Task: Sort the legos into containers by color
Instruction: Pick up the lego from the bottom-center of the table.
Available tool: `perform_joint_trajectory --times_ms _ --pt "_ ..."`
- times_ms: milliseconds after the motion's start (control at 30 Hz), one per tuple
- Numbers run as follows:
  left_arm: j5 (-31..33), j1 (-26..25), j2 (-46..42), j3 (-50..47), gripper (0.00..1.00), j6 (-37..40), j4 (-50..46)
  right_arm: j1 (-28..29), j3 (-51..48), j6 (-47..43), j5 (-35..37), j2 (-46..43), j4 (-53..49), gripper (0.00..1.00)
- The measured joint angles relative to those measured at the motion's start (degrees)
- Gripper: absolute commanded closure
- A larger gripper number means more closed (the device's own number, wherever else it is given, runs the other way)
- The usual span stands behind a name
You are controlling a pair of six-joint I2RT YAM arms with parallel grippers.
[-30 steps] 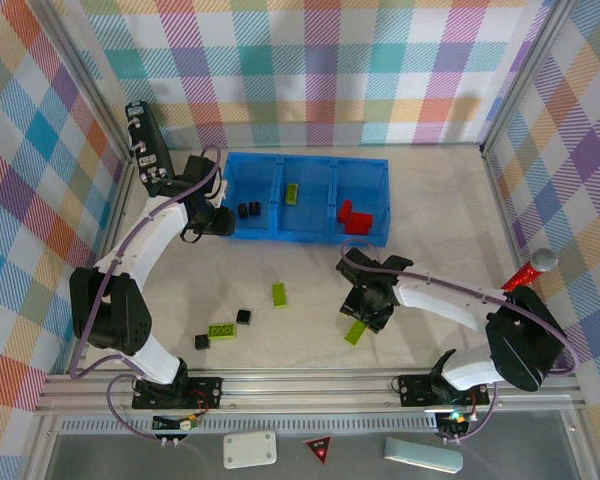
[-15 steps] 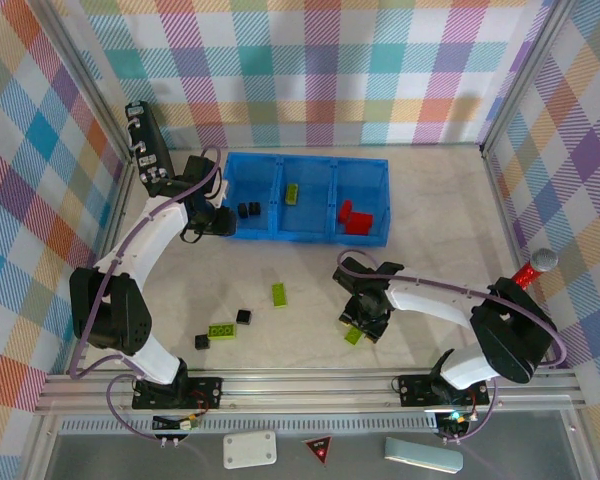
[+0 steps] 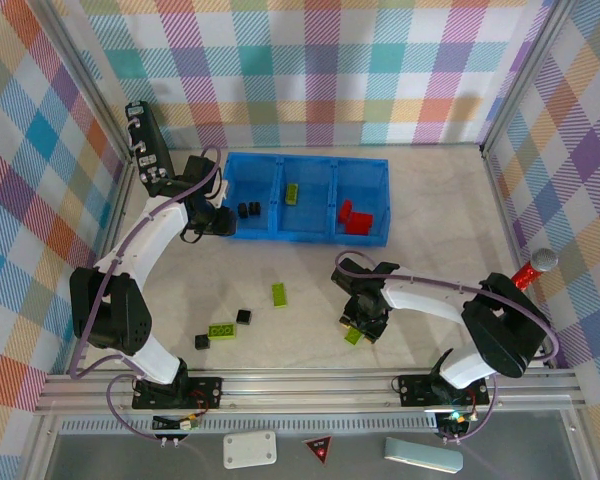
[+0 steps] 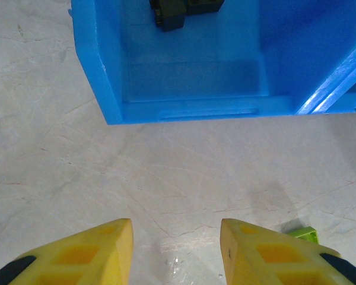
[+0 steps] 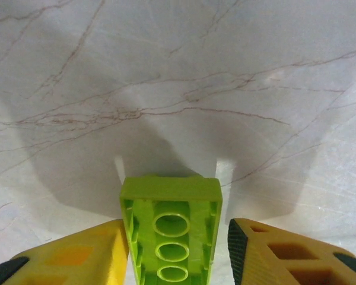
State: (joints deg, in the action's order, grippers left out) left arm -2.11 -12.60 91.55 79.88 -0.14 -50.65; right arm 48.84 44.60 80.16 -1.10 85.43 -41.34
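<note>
Bright, even light falls from above; my right claw throws soft, blurred-edge shadows onto the pale, faintly glaring counter

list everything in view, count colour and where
tray: 1, blue, three compartments, far side of table
black bricks: 4; two in left compartment, two loose near left
green bricks: 4; one in middle compartment, two loose on table, one between the right jaws
red bricks: at least 2, right compartment
case: 1, black, far left
stick: 1, red with grey head, right wall
white box, red triangle, pale block: 1 each, front ledge
left arm: yellow jaws open, empty, beside left compartment
right arm: yellow jaws either side of a green brick
</note>
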Motion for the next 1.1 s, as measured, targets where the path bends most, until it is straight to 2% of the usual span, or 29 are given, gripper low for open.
perform_joint_trajectory --times_ms 433,700,867,1100 --pt "0.0 0.0 0.0 -0.02 0.57 0.02 -0.02 0.0 0.0 0.0 0.04 0.24 -0.04 0.6" --pt "0.0 0.0 0.0 -0.02 0.57 0.22 0.0 0.0 0.13 -0.74 0.72 -0.94 -0.09 0.61" --pt "0.02 0.0 0.0 -0.02 0.57 0.37 0.0 0.0 2.19 -5.92 1.55 -0.94 -0.17 0.63" --pt "0.2 0.0 0.0 -0.13 0.57 0.61 0.02 0.0 11.96 -18.47 3.85 1.42 -3.37 0.63"
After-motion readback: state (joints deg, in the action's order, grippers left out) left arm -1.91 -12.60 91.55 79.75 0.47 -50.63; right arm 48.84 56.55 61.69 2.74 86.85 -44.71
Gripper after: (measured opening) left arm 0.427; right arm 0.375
